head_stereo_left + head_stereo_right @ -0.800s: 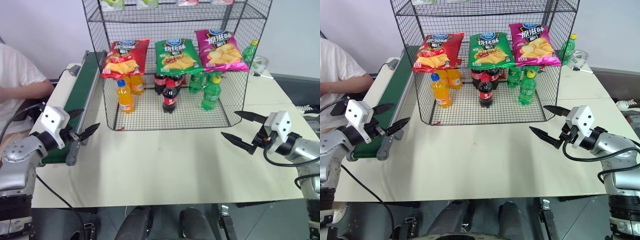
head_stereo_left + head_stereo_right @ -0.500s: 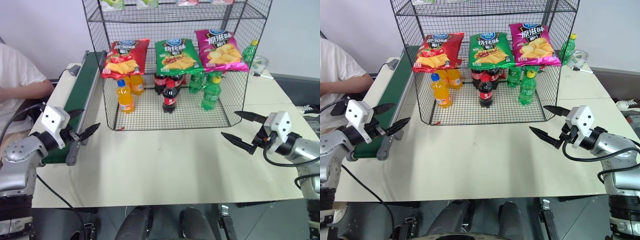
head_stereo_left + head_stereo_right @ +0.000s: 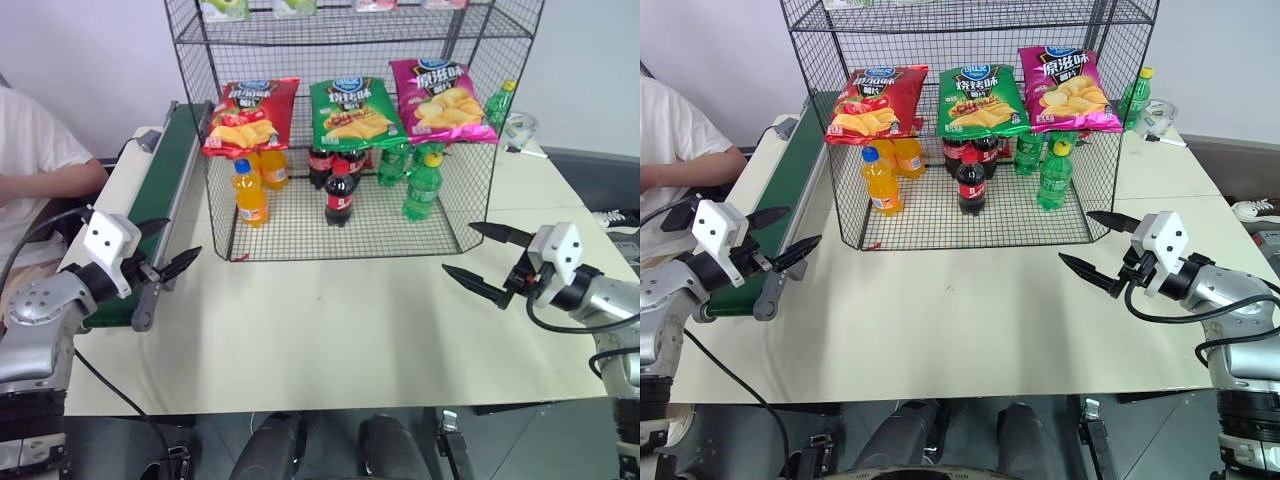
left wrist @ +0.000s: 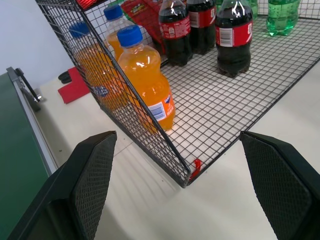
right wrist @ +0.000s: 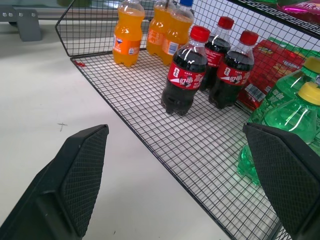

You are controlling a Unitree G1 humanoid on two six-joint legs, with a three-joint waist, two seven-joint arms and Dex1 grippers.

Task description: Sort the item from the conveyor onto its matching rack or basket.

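The red chip bag point(image 3: 250, 117) lies on a middle tier of the black wire rack point(image 3: 300, 228), at its left end, beside a green bag point(image 3: 352, 110) and a magenta bag point(image 3: 441, 100). The dark-green conveyor point(image 3: 165, 170) runs along the rack's left side. My left gripper point(image 3: 181, 238) hovers open over the conveyor's near end, pointing toward the rack's front left corner. My right gripper point(image 3: 459, 248) hovers open above the table, near the rack's front right corner. Both hold nothing.
Orange soda bottles point(image 4: 147, 85), cola bottles point(image 5: 182, 75) and green bottles point(image 3: 422, 185) stand on the rack's bottom tier. A person in a white sleeve point(image 3: 35, 150) sits to the left of the conveyor. A green bottle point(image 3: 499, 104) stands behind the rack at the right.
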